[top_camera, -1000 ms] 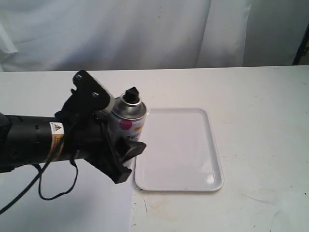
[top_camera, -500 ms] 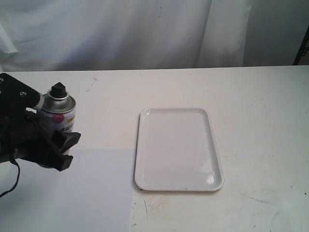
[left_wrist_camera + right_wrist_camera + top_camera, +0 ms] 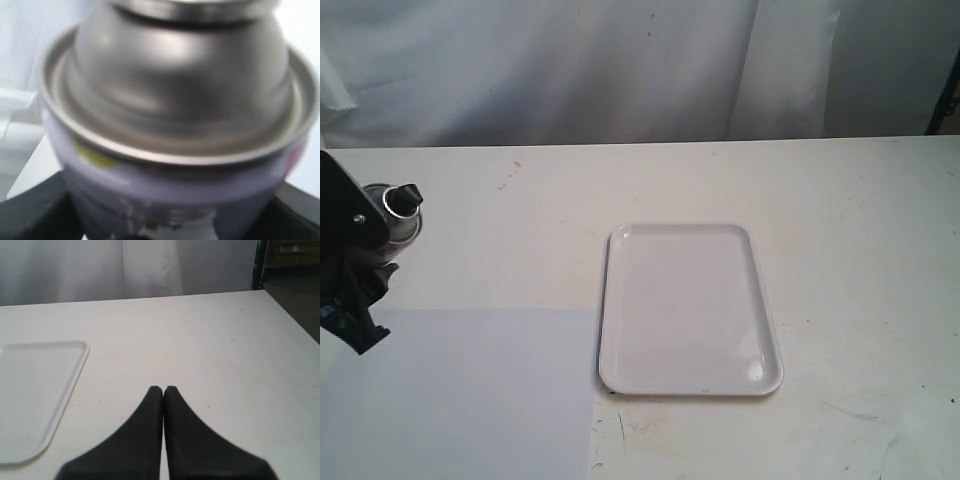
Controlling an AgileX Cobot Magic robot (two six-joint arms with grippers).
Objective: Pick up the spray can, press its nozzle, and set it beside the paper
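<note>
Nothing legible anywhere right now. The spray can fills the left wrist view, and its pale label shows a yellow-green patch and a few dark smudges lower down, all too blurred to read as letters. In the exterior view only the can's top peeks in at the left edge, with no print to make out.

One white tray lies on one table. One sheet of paper is just beside the tray. One spray can, with one black nozzle, is well apart from the tray. There are two grippers: the left gripper at the can and the right gripper apart from the tray.
</note>
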